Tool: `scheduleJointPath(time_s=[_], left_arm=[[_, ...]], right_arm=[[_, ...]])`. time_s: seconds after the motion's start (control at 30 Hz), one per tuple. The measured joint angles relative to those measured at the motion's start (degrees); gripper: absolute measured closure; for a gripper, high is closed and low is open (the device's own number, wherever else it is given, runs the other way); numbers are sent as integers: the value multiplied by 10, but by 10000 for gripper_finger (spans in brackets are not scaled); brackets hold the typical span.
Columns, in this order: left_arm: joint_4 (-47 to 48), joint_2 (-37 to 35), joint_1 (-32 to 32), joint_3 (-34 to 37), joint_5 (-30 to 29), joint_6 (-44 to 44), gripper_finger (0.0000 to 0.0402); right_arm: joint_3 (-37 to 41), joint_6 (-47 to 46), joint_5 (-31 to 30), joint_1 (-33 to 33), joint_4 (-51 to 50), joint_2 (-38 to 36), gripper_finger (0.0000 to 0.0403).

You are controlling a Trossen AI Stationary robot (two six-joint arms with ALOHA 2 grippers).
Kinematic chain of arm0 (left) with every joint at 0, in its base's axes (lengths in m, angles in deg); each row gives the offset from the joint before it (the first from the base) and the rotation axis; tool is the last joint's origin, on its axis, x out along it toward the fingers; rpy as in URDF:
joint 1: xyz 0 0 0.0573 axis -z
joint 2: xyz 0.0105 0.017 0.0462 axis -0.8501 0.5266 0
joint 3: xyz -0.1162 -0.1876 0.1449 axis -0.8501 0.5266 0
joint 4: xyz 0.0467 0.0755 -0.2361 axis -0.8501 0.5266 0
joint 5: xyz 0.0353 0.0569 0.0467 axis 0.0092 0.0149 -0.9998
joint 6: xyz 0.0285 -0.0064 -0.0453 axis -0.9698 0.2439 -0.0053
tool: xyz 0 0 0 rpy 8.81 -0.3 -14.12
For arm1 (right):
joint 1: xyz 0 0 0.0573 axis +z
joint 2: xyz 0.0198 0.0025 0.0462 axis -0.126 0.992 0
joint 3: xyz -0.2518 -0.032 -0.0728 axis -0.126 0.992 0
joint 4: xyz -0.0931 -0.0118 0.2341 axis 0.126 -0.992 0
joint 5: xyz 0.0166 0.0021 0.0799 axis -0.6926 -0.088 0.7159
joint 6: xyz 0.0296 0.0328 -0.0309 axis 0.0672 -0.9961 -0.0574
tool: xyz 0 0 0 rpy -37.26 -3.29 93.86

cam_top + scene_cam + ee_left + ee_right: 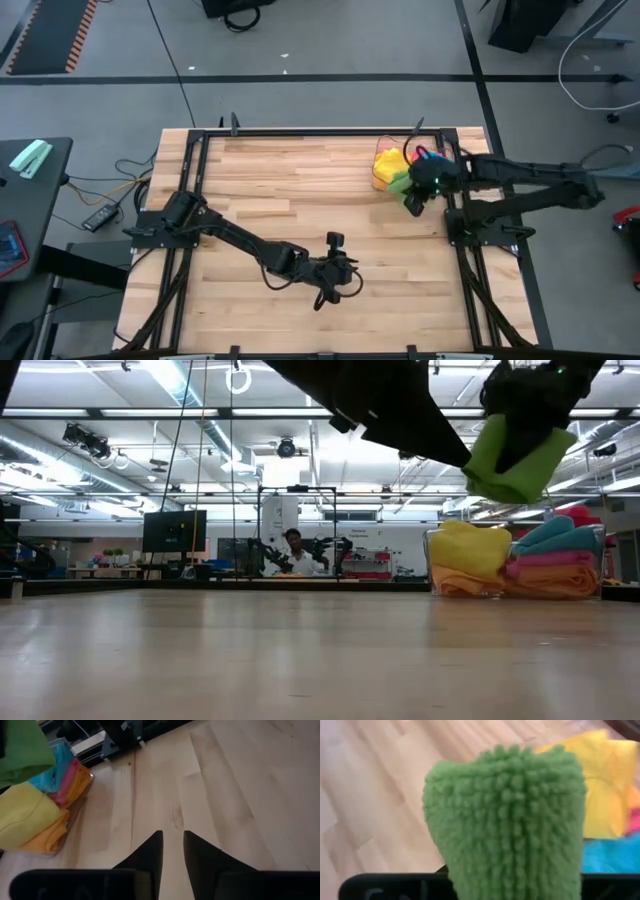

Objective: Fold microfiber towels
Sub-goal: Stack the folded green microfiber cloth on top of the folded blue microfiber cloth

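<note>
Now we are holding a soft green microfiber towel (517, 457) pinched in our right hand (414, 200), hanging above the wooden tabletop (300, 210) beside the bin of towels (520, 565); our left hand (335, 283), nearly closed and empty, is waiting well apart.

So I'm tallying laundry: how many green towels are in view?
1: the green towel hangs in the right gripper, lifted above the clear bin of folded towels at the table's far right. Others may be buried in the bin.
</note>
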Motion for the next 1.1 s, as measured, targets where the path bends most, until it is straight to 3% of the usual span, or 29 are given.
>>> scheduleJointPath(time_s=[0.2, 0.33, 0.53, 0.8, 0.97, 1.1], left_arm=[[-4, 0, -11, 0, -1, 0, 317], [-4, 0, -19, 0, 0, -1, 315], [-4, 0, -32, 0, 0, -4, 326], [-8, 0, -46, 0, -1, -36, 323], [-9, 0, -51, 0, -1, -60, 327], [-15, 0, -56, 0, 0, -66, 334]], right_arm=[[0, 35, 18, -114, -8, 2, 338], [0, 56, -80, -160, -18, 5, 338], [0, 120, -224, -171, -72, 58, 338], [0, 130, -328, -171, -134, 177, 338], [0, 141, -420, -171, -150, 208, 338], [1, 156, -440, -171, -149, 227, 338]])
